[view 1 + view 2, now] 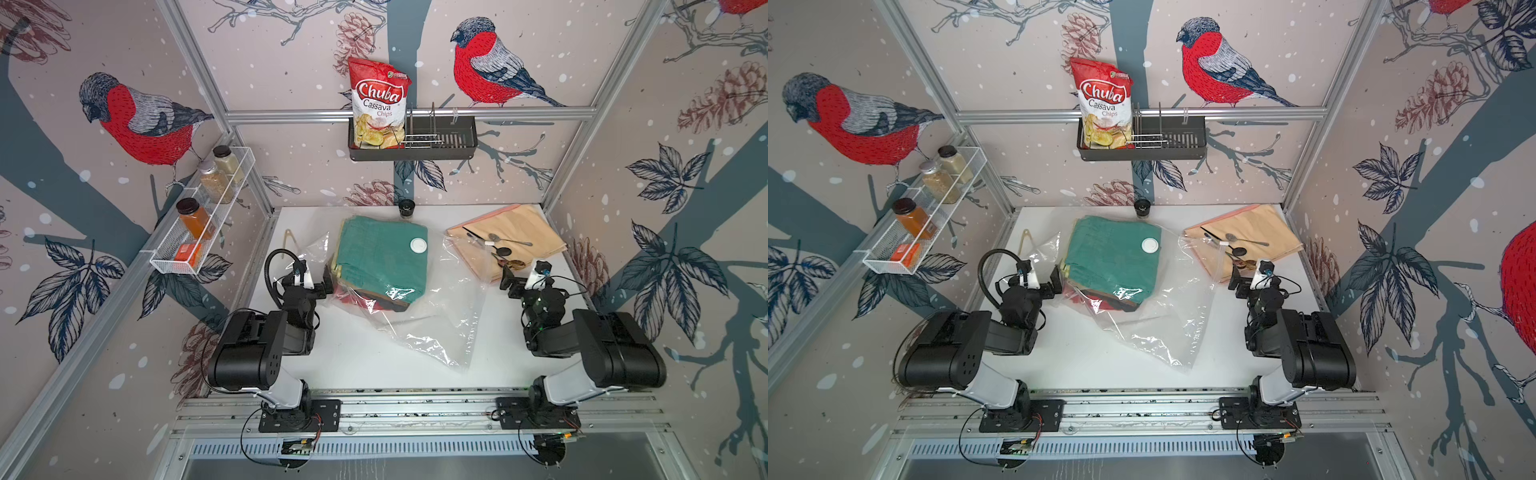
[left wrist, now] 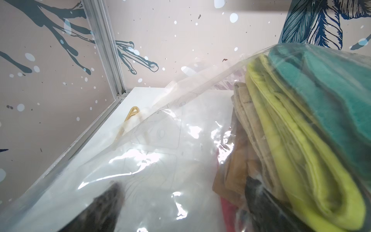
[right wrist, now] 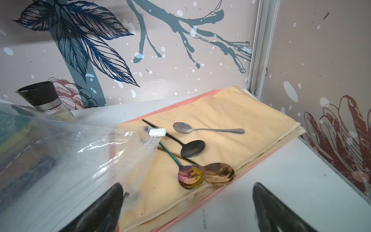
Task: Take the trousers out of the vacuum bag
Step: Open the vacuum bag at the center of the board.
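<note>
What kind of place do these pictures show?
Probably a robot test booth dressed as a home kitchen: robot arms on an aluminium rail, bird wallpaper on framed panels, a wire spice rack and a chips bag.

Four spoons (image 3: 192,149) lie on the peach cloth (image 3: 241,112).

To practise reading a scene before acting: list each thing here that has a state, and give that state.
trousers, folded, stacked inside the vacuum bag
vacuum bag, lying on the table, slack and crinkled; seal open or shut unclear
left gripper, jaws open, at the bag's side
right gripper, jaws open, empty
chips bag, upright in the wall basket
spoons, four lying on the cloth
</note>
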{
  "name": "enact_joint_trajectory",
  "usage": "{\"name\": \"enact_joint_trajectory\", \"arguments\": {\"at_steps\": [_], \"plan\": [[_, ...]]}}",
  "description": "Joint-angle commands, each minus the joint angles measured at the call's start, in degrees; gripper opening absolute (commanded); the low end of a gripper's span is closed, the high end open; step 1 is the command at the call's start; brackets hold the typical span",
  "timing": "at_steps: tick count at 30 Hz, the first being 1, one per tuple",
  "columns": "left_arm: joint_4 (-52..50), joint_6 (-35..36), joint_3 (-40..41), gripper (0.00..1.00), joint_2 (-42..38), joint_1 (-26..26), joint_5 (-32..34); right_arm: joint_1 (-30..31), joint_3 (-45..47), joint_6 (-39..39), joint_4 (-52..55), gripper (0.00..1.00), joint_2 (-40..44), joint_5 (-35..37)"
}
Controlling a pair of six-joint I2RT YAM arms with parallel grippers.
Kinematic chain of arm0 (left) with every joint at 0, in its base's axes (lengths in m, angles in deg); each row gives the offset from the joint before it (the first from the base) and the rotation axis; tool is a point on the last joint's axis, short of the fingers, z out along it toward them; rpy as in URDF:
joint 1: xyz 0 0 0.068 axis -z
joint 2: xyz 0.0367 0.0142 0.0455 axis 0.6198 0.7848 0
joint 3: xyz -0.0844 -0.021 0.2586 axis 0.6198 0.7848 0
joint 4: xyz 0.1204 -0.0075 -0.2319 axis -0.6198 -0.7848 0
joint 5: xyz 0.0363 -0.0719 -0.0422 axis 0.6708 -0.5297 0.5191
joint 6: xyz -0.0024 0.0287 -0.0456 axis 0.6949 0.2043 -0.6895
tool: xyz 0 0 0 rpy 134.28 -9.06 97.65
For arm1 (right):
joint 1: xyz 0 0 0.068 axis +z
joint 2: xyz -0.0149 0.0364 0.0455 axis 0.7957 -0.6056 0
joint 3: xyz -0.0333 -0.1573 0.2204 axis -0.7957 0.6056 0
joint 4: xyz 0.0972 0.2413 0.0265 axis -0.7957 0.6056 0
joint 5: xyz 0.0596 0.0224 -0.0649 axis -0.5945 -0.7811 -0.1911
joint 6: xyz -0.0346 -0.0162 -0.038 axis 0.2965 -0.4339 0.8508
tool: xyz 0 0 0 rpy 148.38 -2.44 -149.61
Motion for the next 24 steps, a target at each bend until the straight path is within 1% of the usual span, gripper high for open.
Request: {"name": "enact_joint_trajectory", "arguments": {"at_steps": [1, 24], "plan": [[2.1, 0.4, -0.1, 0.98, -0.1, -0.1, -0.5, 0.0, 0.0, 0.1, -1.6, 1.00, 0.1, -0.3], [1.6, 0.5, -0.4, 0.98, 0.0, -0.1, -0.7, 0.0, -0.2, 0.1, -1.3, 1.00, -0.1, -0.2]]}}
